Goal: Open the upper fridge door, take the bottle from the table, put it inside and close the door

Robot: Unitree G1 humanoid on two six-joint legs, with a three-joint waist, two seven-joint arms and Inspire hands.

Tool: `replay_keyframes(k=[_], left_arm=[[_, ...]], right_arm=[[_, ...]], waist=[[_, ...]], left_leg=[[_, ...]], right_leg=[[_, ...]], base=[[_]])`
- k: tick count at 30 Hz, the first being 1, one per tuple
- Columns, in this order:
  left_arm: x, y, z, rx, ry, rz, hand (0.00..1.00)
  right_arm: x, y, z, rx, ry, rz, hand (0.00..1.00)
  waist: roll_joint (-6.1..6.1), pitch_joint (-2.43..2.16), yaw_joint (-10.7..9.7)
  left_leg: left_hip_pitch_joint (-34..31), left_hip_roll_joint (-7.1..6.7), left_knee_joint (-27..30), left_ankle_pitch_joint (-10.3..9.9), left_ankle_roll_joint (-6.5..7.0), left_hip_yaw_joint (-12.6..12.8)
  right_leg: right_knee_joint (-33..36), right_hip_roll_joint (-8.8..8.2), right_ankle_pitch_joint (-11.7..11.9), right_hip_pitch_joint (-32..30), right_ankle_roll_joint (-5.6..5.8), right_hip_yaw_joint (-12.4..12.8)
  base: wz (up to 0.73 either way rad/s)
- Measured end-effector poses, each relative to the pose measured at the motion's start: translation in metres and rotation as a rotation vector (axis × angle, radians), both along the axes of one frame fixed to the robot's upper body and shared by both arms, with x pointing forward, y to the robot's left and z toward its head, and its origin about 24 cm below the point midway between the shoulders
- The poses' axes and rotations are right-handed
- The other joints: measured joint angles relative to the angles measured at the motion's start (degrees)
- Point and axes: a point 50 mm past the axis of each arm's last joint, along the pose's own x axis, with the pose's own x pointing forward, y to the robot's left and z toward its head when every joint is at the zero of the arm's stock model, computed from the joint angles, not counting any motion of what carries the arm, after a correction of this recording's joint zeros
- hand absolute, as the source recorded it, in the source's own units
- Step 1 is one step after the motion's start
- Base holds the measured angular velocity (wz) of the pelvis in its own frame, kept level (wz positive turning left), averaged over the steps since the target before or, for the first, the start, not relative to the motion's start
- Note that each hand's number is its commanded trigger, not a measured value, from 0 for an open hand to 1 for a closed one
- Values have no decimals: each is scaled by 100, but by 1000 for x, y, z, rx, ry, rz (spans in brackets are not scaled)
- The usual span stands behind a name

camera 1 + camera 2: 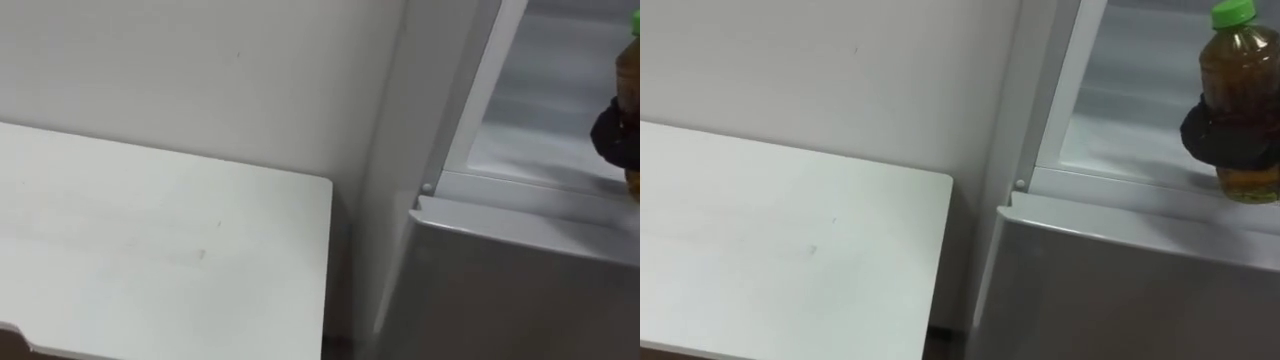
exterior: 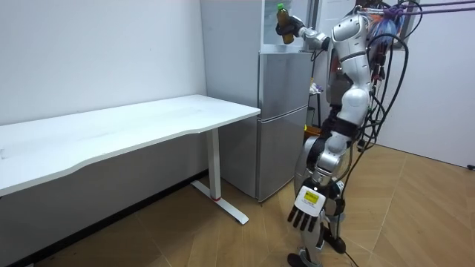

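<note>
— Where's the green-capped amber plastic bottle (image 1: 1238, 80)?
— Far right, the right hand (image 1: 1228, 140) wrapped round it, at the grey fridge (image 1: 1120, 290)'s upper shelf (image 1: 1120, 150) lip. Push farther in, upright, before releasing. The left hand (image 2: 305, 215) dangles, fingers relaxed.

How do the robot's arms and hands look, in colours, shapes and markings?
Both arms are rounded silver-grey shells with darker joints between them, as the left arm shows in the room view. The hands are black: the left hand has slim black fingers and a small white tag with a yellow mark on its back; the right hand looks plain black.
</note>
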Motion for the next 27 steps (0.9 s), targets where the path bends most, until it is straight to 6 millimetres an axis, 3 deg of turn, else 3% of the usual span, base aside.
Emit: replay_keyframes(k=[7, 8, 9, 12, 15, 17, 19, 22, 23, 25, 27], left_arm=[[1, 6, 3, 13, 0, -10, 0], [2, 7, 3, 16, -1, -13, 0], [4, 9, 5, 21, -7, -19, 0], [9, 14, 7, 30, -24, -25, 0], [9, 15, 8, 42, -25, -23, 0], [10, 16, 9, 48, -26, -25, 0], [11, 18, 10, 54, -32, -30, 0], [19, 29, 16, 87, -53, -48, 0], [24, 32, 18, 99, -63, -53, 0], [30, 33, 19, 102, -84, -51, 0], [36, 33, 19, 101, -101, -57, 0]], right_arm=[[5, 9, -5, -92, 27, -20, 100], [5, 9, -5, -109, 30, -26, 100], [5, 9, -5, -139, 31, -42, 100], [3, 4, -3, -169, 20, -90, 100], [1, -2, -2, -184, -3, -158, 100], [3, -6, 4, -210, -20, -204, 100], [7, -7, 8, -232, -24, -229, 100], [11, -15, 8, -217, -19, -282, 100], [11, -17, 9, -207, -24, -306, 100], [11, -20, 12, -195, -40, -326, 100], [12, -24, 13, -190, -46, -338, 100]], waist=[[-42, 15, 72], [-13, 36, 81], [-33, 22, 90], [-9, 33, 277], [-12, 13, 476], [-8, 16, 481], [20, 47, 478], [-2, 46, 537], [32, 75, 629], [24, 71, 661], [56, 112, 663]], left_leg=[[-143, -4, 149, 0, -3, -253], [-188, -5, 168, -1, -4, -286], [-298, -7, 245, -9, -13, -377], [-494, -1, 328, -11, -18, -445], [-669, 4, 407, -1, -24, -502], [-888, 15, 519, 4, -31, -552], [-1000, 25, 577, 5, -32, -582], [-1108, 30, 623, 13, -46, -669], [-1162, 47, 640, 14, -49, -657], [-1278, 58, 694, 21, -59, -688], [-1344, 75, 750, 21, -61, -719]], right_leg=[[-2, -7, -1, 70, 0, -287], [-7, -5, -1, 61, 0, -303], [-12, -1, 0, 34, -1, -389], [-7, 11, 10, -71, -19, -465], [52, 8, 16, -243, -32, -478], [93, 20, 29, -398, -54, -524], [85, 38, 50, -433, -89, -545], [85, 55, 53, -492, -94, -609], [86, 66, 63, -543, -111, -610], [82, 76, 80, -625, -138, -671], [68, 90, 97, -637, -163, -748]], base=[[16], [31], [33], [16], [4], [12], [8], [9], [0], [3], [11]])
